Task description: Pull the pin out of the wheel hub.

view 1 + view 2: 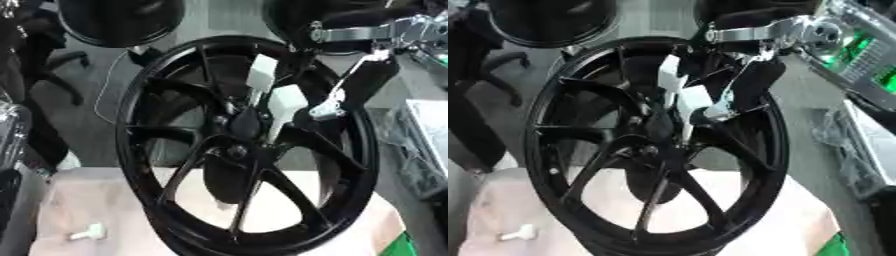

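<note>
At the wheel hub (241, 125), right robot hand (278, 102) reaching over the wheel, dark fingers (262, 72) beside two white pins standing in the hub.

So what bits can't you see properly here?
- Pins in the wheel hub: lower ends hidden inside the hub in both views.
- Whether the hand actually grips anything: too blurred.
- Wheel bottom: cut off by the lower edge.
- Small white thing on the table: too small to identify.
</note>
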Available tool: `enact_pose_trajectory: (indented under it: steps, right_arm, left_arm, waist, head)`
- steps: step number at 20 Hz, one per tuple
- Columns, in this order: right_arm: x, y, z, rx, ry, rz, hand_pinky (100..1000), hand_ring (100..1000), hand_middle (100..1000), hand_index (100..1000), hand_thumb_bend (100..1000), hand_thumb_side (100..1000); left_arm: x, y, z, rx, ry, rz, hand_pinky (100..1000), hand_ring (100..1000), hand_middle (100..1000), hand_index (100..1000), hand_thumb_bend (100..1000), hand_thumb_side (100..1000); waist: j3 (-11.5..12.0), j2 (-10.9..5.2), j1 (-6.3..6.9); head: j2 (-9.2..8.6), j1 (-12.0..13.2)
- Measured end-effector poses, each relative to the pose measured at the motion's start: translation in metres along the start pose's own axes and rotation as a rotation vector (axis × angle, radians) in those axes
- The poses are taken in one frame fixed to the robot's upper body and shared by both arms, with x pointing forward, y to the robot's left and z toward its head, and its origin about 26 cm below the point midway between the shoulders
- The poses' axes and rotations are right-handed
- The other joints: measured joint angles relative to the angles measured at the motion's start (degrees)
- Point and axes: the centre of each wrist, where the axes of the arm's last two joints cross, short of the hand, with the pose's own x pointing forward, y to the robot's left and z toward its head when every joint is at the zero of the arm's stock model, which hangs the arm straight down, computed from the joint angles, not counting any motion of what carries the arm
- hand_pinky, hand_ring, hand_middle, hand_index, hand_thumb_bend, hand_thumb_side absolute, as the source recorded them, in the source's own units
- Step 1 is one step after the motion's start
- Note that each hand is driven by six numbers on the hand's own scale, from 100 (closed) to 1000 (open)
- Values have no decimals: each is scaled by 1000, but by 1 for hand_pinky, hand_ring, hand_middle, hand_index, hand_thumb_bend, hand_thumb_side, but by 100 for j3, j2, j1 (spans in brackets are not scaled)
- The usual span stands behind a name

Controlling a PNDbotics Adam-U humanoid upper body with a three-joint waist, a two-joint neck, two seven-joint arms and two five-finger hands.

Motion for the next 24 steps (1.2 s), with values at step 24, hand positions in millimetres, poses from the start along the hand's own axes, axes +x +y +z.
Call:
enact_pose_trajectory:
  steps: [24]
  right_arm:
    - [-19, 2, -1, -31, 53, -4, 751, 692, 723, 736, 483, 312]
  left_arm:
    - [0, -1, 0, -8, 0, 0, 690, 742, 666, 651, 362, 561]
  waist:
    - [21, 6, 17]
  head:
    - [-4, -27]
